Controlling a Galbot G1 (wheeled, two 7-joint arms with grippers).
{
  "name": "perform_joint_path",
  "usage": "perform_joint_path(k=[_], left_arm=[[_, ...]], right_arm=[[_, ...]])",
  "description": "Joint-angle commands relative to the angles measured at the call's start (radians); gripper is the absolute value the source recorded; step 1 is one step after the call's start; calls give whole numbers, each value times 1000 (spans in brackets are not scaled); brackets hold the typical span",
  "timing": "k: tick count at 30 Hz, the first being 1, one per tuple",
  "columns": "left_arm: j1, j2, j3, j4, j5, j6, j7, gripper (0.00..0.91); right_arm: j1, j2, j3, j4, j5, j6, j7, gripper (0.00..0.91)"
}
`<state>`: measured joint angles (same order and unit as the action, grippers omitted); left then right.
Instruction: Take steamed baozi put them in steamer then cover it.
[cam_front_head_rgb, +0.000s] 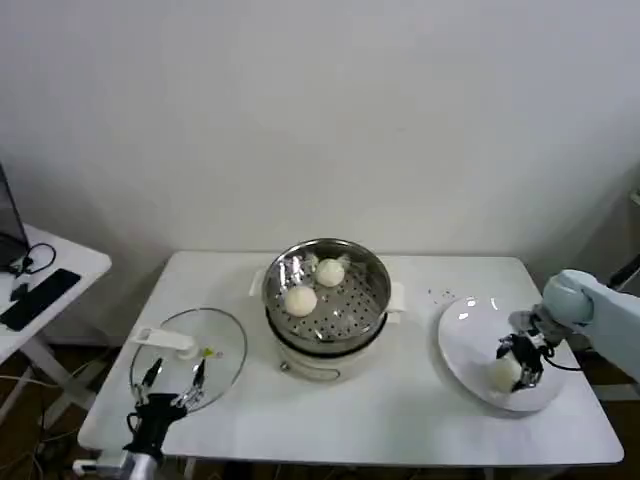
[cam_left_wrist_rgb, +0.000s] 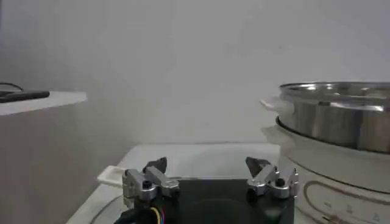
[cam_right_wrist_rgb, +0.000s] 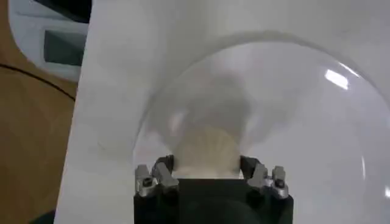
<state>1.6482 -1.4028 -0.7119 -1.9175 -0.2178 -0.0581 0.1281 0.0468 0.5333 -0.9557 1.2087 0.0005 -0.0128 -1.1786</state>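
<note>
We see two steamed baozi (cam_front_head_rgb: 301, 299) (cam_front_head_rgb: 330, 271) lying on the perforated floor of the steamer (cam_front_head_rgb: 372, 275), toward its left and rear, close together but apart. The steamer, a shiny steel basket on a white pot base, stands at the middle of the white table (cam_front_head_rgb: 400, 410); in the left wrist view its steel wall (cam_left_wrist_rgb: 341, 122) rises beside the gripper. A third baozi (cam_front_head_rgb: 504, 372) sits on the white plate (cam_front_head_rgb: 462, 330) at the table's right end, and our right gripper (cam_front_head_rgb: 522, 365) is down on it: in the right wrist view the bun (cam_right_wrist_rgb: 206, 155) fills the space between the two fingers (cam_right_wrist_rgb: 159, 173), which stand on either side of it, though we cannot tell whether they press it yet. The cover (cam_front_head_rgb: 222, 345), a glass lid with a white knob (cam_front_head_rgb: 165, 339), lies flat on the table to the left of the steamer, well apart from it. Our left gripper (cam_front_head_rgb: 172, 378) hovers at the lid's near edge with its fingers (cam_left_wrist_rgb: 149, 176) spread wide and holding nothing. A second white table (cam_front_head_rgb: 70, 262) with dark objects stands farther left.
</note>
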Motion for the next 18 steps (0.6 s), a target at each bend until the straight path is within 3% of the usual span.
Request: perform_joint_path(k=[1, 6, 12, 18], left_arm=[[-2, 3, 6, -5, 0, 3, 0, 907], [-3, 6, 10, -9, 2, 5, 0, 907], [3, 11, 6, -18, 3, 8, -1, 907], [6, 14, 5, -18, 0, 5, 0, 907]], right_arm=[[320, 13, -163, 67, 87, 10, -15, 766], [581, 83, -311, 133, 164, 48, -39, 766], [790, 184, -385, 201, 187, 136, -56, 766], [791, 277, -298, 303, -71, 282, -61, 766]])
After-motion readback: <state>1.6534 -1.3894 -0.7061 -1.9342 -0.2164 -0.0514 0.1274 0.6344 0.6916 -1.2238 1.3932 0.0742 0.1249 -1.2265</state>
